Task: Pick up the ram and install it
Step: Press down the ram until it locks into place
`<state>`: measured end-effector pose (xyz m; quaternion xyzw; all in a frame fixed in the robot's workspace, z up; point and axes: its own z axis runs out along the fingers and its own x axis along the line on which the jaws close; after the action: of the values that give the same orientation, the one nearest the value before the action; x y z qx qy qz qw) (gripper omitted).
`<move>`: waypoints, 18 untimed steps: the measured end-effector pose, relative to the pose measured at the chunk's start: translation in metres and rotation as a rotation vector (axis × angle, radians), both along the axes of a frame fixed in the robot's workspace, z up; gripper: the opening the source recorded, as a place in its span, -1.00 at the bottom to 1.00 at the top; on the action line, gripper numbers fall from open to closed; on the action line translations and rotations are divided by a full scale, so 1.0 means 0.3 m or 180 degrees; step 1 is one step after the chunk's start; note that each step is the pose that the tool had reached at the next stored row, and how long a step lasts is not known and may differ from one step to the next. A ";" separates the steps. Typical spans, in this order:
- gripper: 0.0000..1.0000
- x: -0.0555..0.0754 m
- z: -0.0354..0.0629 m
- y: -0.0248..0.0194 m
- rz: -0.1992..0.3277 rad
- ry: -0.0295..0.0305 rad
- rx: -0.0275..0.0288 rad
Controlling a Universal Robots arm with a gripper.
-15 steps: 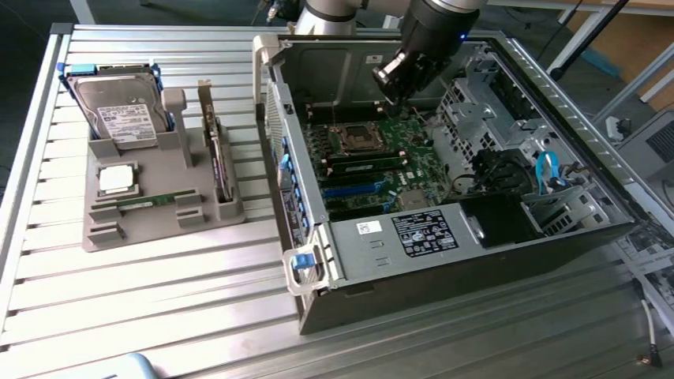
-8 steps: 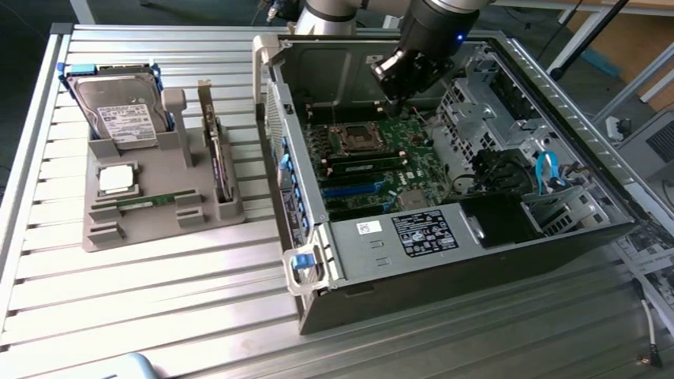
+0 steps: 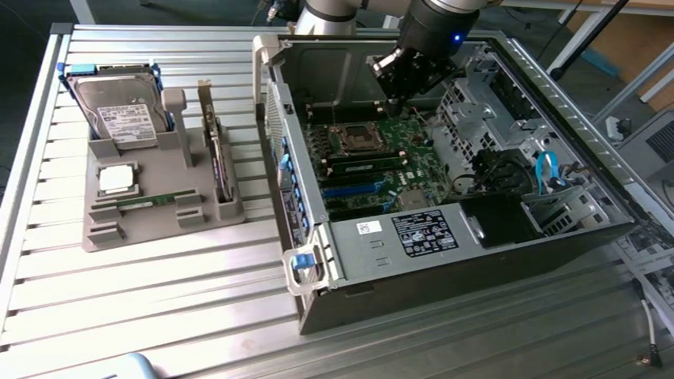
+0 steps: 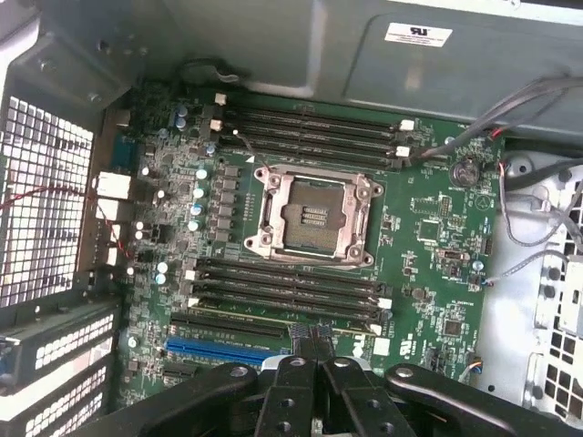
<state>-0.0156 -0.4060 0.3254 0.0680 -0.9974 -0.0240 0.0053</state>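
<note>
- The gripper (image 3: 406, 88) hung inside the open computer case (image 3: 348, 237), above the motherboard (image 3: 384, 150) and near the case's far wall. Free room lay between it and the board below.
- Its jaws stood pressed together with nothing between them. In the wrist view the gripper (image 4: 314, 350) pointed down toward the lower bank of memory slots (image 4: 282, 291).
- The ram (image 3: 147, 202) stood on its long edge in a groove of the grey parts holder (image 3: 158, 233), well apart from the gripper and outside the case, on the exterior view's left.
- The same holder carried a hard drive (image 3: 118, 110) propped at its far end, a square silver processor (image 3: 116, 178) just beyond the ram, and an expansion card (image 3: 216, 154) standing on edge along the side nearest the case.
- On the motherboard the processor socket (image 4: 314, 211) sat open and bare, with memory slots on two sides. No memory stick was seated in the slots beside the socket.
- Drive cages and a blue cable (image 3: 545, 170) crowded the case's side on the exterior view's right.
- Case and holder rested on a ribbed aluminium table (image 3: 158, 316).
</note>
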 end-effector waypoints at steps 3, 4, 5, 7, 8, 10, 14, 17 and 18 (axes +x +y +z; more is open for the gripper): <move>-0.79 0.000 0.000 0.000 0.0000 0.0000 0.0000; -0.79 0.000 0.000 0.000 0.0000 -0.0004 0.0000; -0.79 -0.001 0.000 0.000 -0.0001 -0.0019 -0.0001; -0.79 -0.001 0.000 0.000 0.0000 -0.0085 -0.0014; -0.79 -0.001 0.000 0.000 0.0000 -0.0112 -0.0022; -0.79 -0.001 0.000 0.000 0.0000 -0.0113 -0.0023; -0.79 -0.001 0.000 0.000 -0.0042 -0.0113 -0.0025; -0.79 -0.001 0.000 0.000 -0.0095 -0.0113 -0.0030; -0.79 -0.001 0.000 0.000 -0.0101 -0.0113 -0.0033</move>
<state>-0.0159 -0.4059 0.3254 0.0526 -0.9984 -0.0177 -0.0124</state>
